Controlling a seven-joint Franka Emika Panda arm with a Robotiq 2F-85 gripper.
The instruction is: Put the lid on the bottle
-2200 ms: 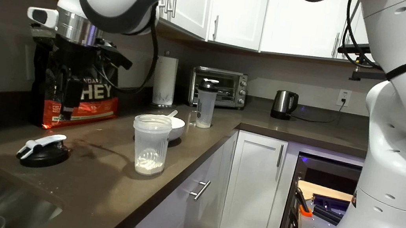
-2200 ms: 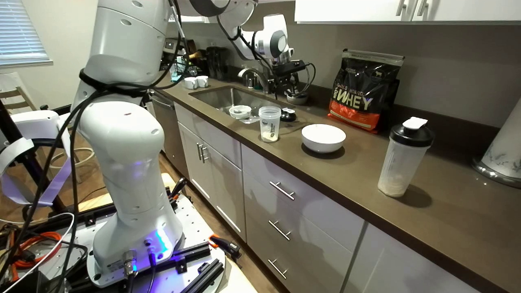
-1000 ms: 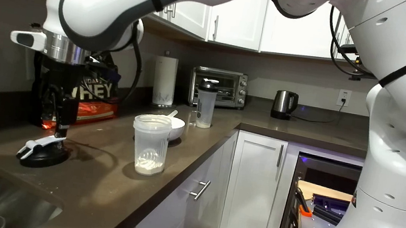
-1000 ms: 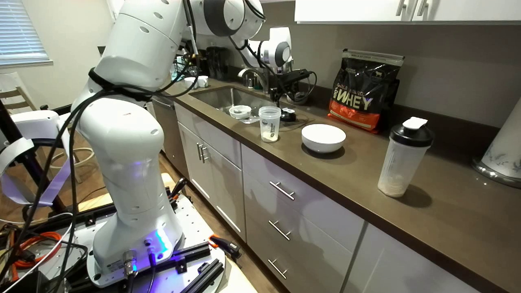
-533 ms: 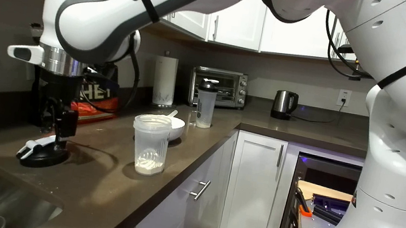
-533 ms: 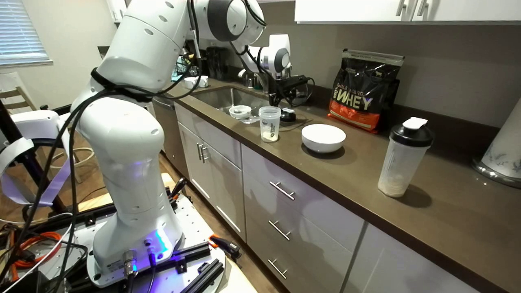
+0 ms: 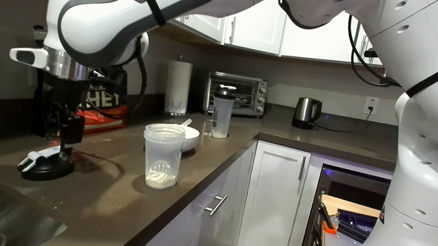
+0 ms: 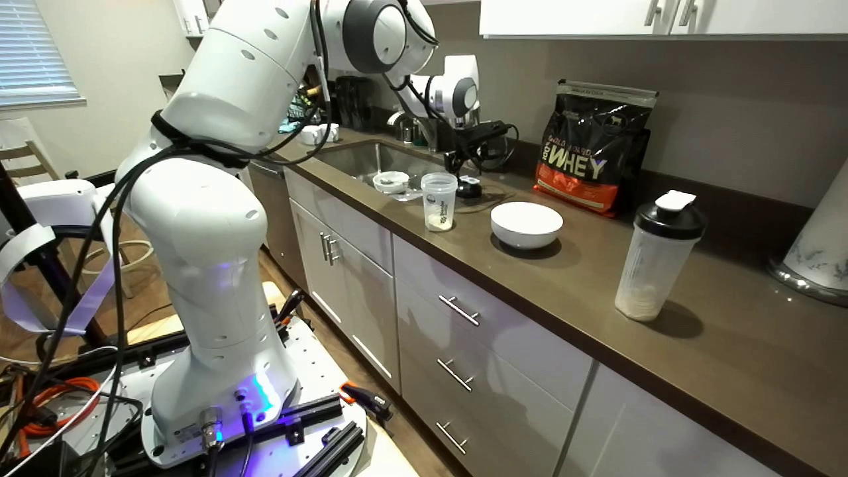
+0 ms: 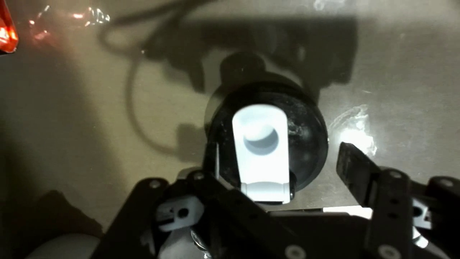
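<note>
- The black, two-fingered mechanical gripper [image 9: 278, 151] is hanging low over the glossy brown countertop [image 7: 99, 213], its fingers [image 9: 354, 167] standing well apart and holding nothing.
- The low, round, black plastic lid [image 9: 267, 144] is lying on the countertop, between those fingers but off-centre: the finger at the left of the wrist view is overlapping its rim, the opposite one is standing clear. Whether anything is touching, I cannot tell.
- The lid's long white flap [image 9: 264, 172] is running roughly square to the closing line.
- Closing seems to be coming next; from here it would probably be pushing the lid toward the clear finger before pinching it.
- The wide-mouthed, translucent plastic bottle [image 7: 162, 156] is standing upright and uncovered, apart from the lid, nearer the countertop's front edge.
</note>
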